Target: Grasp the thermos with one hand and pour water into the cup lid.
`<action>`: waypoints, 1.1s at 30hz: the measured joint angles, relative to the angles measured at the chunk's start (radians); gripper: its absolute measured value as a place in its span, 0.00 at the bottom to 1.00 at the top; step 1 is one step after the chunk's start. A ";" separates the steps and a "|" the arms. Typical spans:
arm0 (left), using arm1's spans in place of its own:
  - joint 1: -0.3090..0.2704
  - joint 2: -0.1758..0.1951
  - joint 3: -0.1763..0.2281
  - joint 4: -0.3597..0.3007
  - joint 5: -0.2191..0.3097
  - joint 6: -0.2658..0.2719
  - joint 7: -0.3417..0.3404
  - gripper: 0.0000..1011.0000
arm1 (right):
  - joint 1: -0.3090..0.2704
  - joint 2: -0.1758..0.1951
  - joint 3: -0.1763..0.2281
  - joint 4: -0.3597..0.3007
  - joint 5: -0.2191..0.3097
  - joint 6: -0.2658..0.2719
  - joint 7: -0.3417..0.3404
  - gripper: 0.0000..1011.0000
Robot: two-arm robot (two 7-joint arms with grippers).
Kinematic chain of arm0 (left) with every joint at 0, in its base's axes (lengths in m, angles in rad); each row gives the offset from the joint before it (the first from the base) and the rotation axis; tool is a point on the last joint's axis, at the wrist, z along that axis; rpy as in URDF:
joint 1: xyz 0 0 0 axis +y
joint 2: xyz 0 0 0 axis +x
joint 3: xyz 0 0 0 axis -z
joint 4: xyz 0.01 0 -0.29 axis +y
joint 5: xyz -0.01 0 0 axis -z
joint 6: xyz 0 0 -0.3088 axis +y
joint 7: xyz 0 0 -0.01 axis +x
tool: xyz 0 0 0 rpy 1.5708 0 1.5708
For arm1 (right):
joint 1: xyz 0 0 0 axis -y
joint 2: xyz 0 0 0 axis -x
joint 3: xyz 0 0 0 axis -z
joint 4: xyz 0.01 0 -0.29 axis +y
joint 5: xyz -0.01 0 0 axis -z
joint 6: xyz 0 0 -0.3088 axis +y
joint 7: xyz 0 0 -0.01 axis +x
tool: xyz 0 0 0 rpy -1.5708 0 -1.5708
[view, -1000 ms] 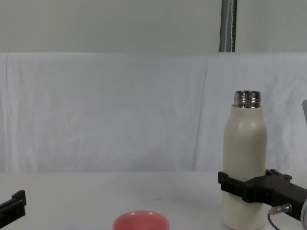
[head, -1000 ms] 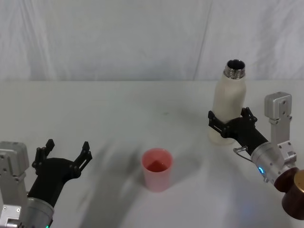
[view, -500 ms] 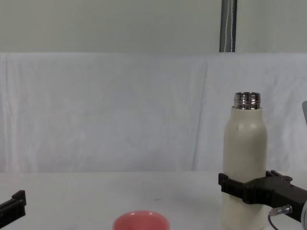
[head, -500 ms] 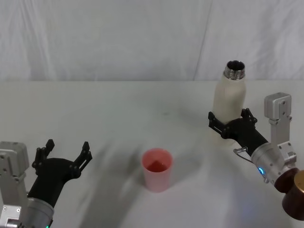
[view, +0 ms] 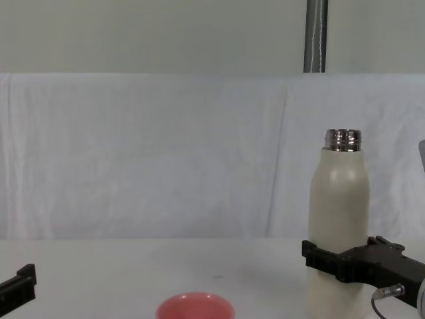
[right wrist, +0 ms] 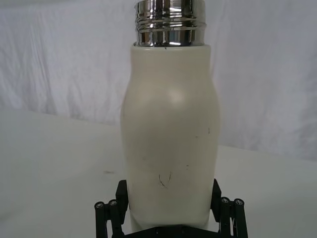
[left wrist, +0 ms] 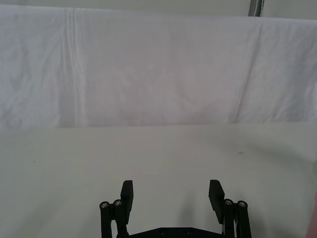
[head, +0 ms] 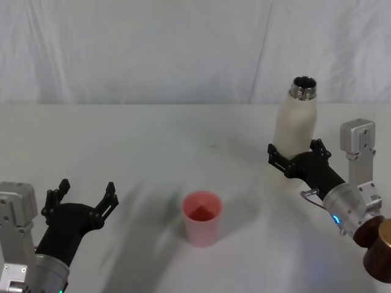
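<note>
The cream-white thermos (head: 295, 125) stands upright at the right of the table, its steel neck open at the top. My right gripper (head: 294, 156) is open around its lower body, one black jaw on each side; in the right wrist view the thermos (right wrist: 168, 139) rises between the fingers (right wrist: 107, 210). From the chest, the thermos (view: 339, 206) has the right gripper (view: 345, 262) open low around it. The pink cup lid sits mid-table toward the front, to the thermos's left, and its rim (view: 194, 307) shows in the chest view. My left gripper (head: 85, 194) rests open at the front left, nothing between its fingers (left wrist: 127, 191).
A white cloth (head: 153, 49) hangs behind the white table (head: 153, 140). A brown cylindrical object (head: 379, 247) sits at the near right corner beside my right arm. A metal pole (view: 316, 36) rises behind the cloth. Bare table lies between the cup lid and the thermos.
The thermos has shifted slightly between the right gripper's fingers: less of its base shows below the jaws in the head view. The left arm and the cup lid have not moved.
</note>
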 joint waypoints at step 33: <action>0.000 0.000 0.000 0.000 0.000 0.000 0.000 0.99 | -0.007 0.010 -0.004 -0.020 -0.003 -0.001 0.006 0.99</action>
